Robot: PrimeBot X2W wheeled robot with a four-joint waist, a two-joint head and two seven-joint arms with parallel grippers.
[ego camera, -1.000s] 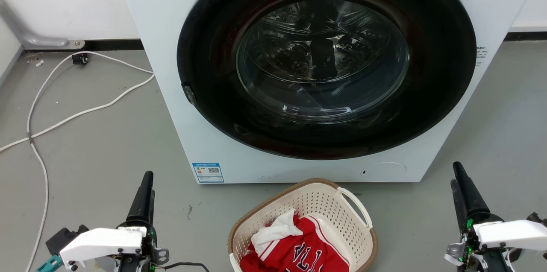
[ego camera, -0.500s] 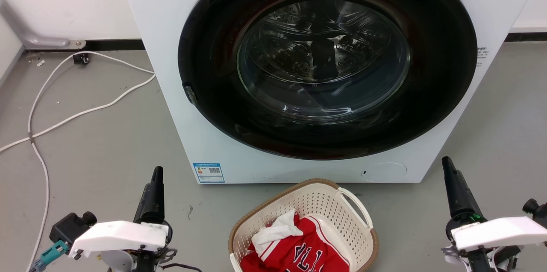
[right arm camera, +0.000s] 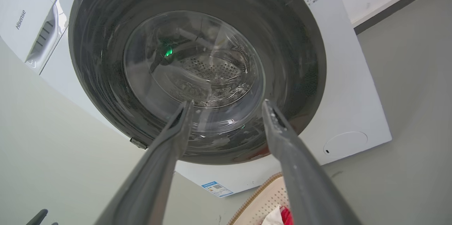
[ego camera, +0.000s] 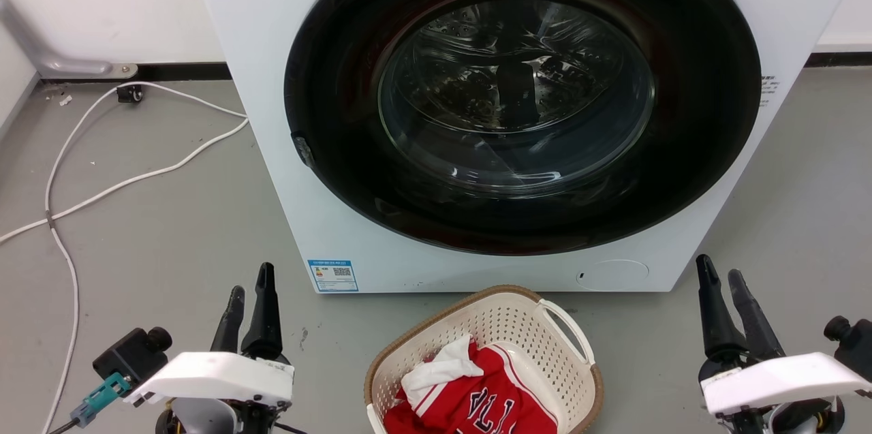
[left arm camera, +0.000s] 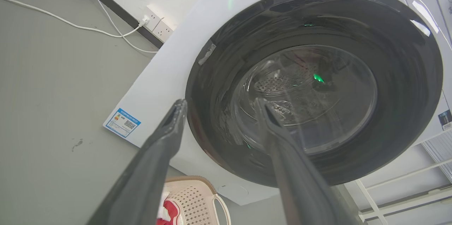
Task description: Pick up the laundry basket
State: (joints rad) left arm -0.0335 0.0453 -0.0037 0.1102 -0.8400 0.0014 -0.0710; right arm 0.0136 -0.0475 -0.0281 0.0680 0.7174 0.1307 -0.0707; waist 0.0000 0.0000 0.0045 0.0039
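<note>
Left wrist view: wall sockets (left arm camera: pixel 158 23), laundry basket (left arm camera: pixel 195 199)

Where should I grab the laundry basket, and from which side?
Probably best: take the white loop handle on the right side of the laundry basket, coming from the right with the open right gripper. The loop stands off the perforated wall, leaving a gap for one finger.
</note>
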